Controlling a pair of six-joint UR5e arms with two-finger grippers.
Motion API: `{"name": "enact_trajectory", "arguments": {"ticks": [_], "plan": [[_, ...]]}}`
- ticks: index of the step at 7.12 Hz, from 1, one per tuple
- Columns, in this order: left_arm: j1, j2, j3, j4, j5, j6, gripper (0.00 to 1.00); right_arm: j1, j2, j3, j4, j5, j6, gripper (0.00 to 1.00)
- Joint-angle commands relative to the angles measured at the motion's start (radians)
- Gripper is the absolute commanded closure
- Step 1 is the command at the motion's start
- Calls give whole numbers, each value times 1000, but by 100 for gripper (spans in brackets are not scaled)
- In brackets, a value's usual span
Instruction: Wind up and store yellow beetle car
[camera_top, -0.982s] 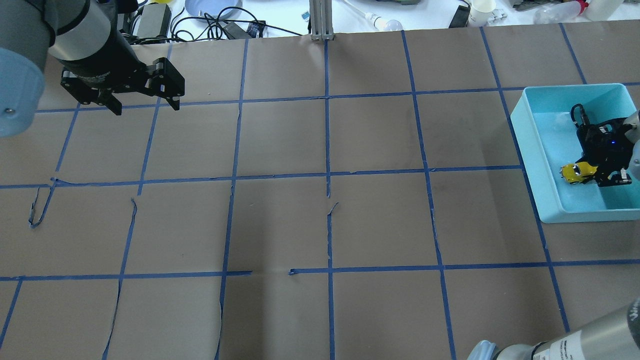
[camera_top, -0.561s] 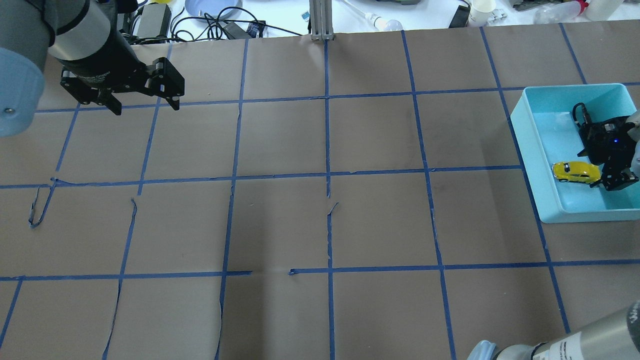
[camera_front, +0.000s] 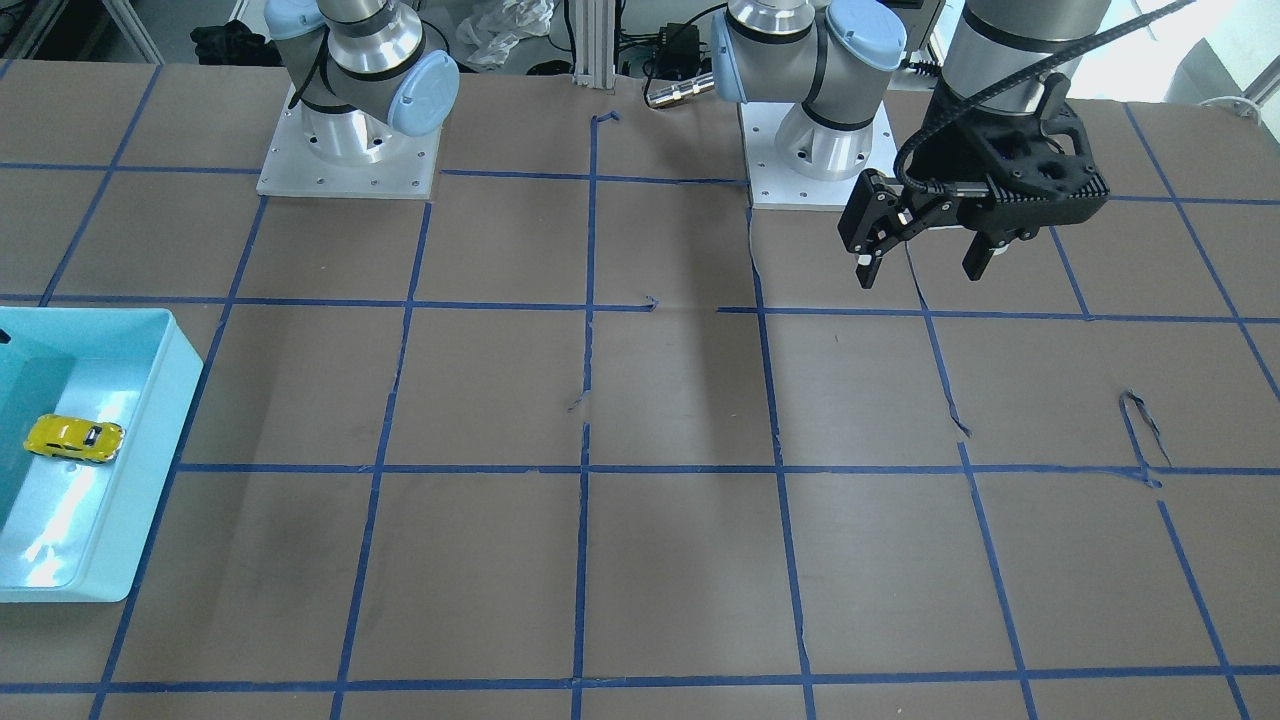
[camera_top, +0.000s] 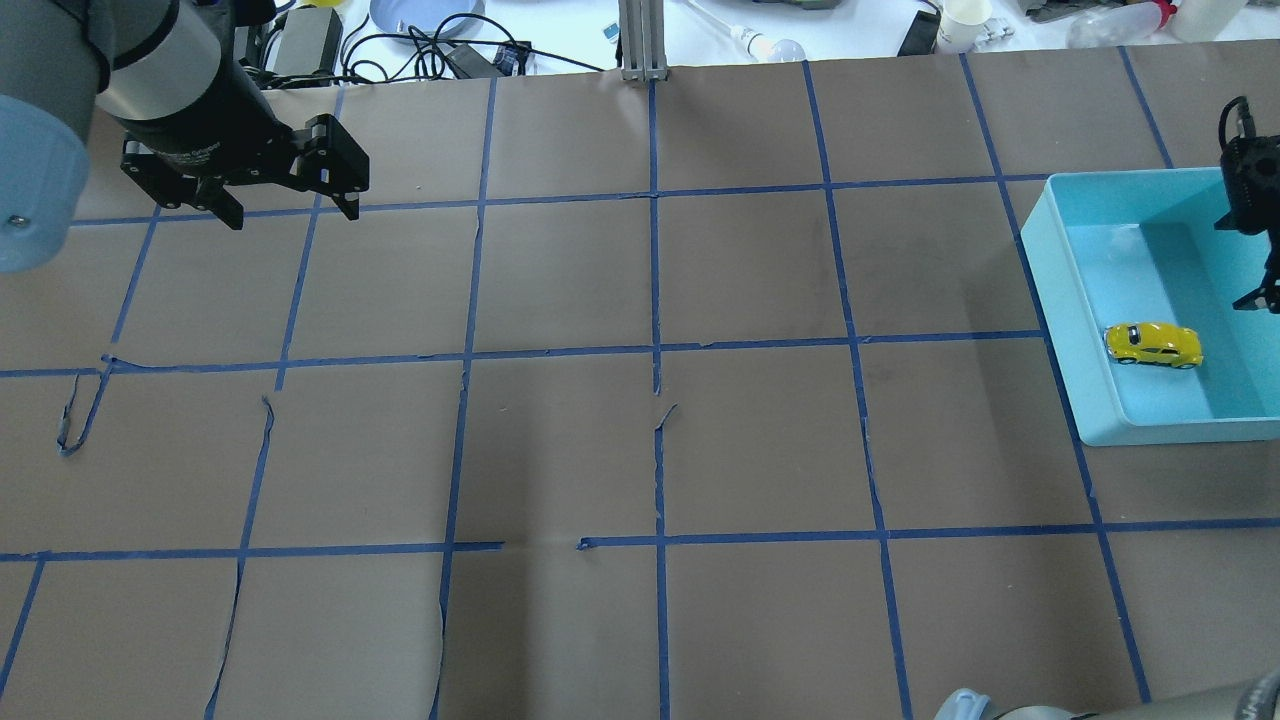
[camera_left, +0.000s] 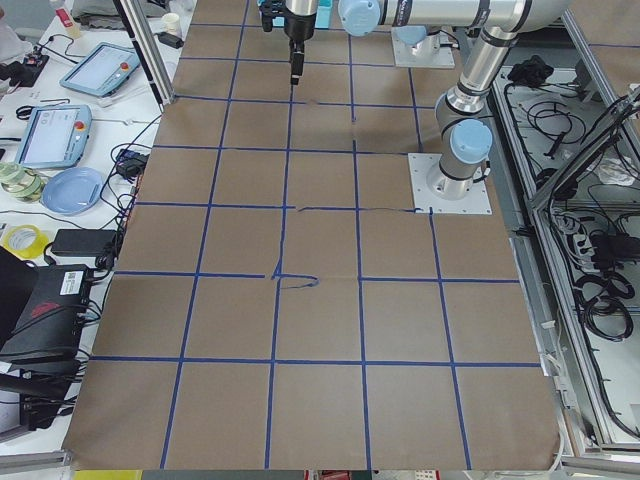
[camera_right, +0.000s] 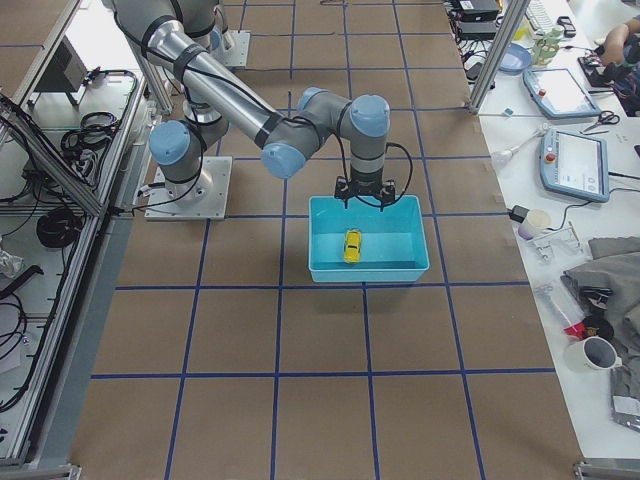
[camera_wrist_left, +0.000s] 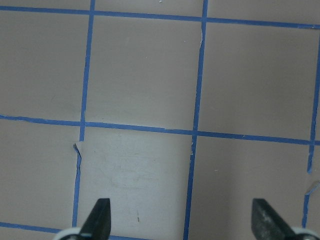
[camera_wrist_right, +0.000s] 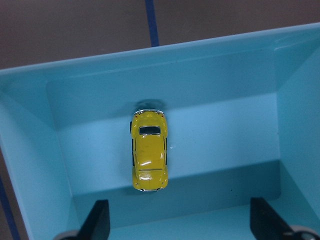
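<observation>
The yellow beetle car (camera_top: 1152, 345) lies on its wheels on the floor of a light blue bin (camera_top: 1055, 300) at the table's right end. It also shows in the front view (camera_front: 74, 438), the right side view (camera_right: 352, 246) and the right wrist view (camera_wrist_right: 148, 150). My right gripper (camera_wrist_right: 182, 220) is open and empty, raised above the bin's far part (camera_right: 364, 204), apart from the car. My left gripper (camera_top: 293, 215) is open and empty, hovering over the far left of the table (camera_front: 920, 275).
The brown paper table cover has a blue tape grid with some peeled strips (camera_top: 75, 420). Cables, a blue plate (camera_top: 420, 15), a cup (camera_top: 962, 20) and bottles lie beyond the far edge. A metal post (camera_top: 640, 40) stands at the back centre.
My right gripper has let go of the car, opened, and risen up and away out of the bin. The car now rests on the bin floor. The left arm has not moved.
</observation>
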Motion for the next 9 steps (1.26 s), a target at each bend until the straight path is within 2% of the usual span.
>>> {"name": "enact_trajectory", "arguments": {"ticks": [1,3,6,7,8,9], "plan": [[0,0,-1,0,0,0,0,115,-9,-54,44,-9,178,0],[0,2,-1,0,0,0,0,186,-32,-88,54,-3,380,0],[0,0,0,0,0,0,0,358,-72,-109,98,-20,842,0],[0,2,-1,-2,0,0,0,428,-81,-138,157,-40,1000,0],[0,2,0,0,0,0,0,480,-83,-183,216,-48,1261,0],[0,2,-1,-2,1,0,0,527,-83,-249,323,-54,1490,0]]}}
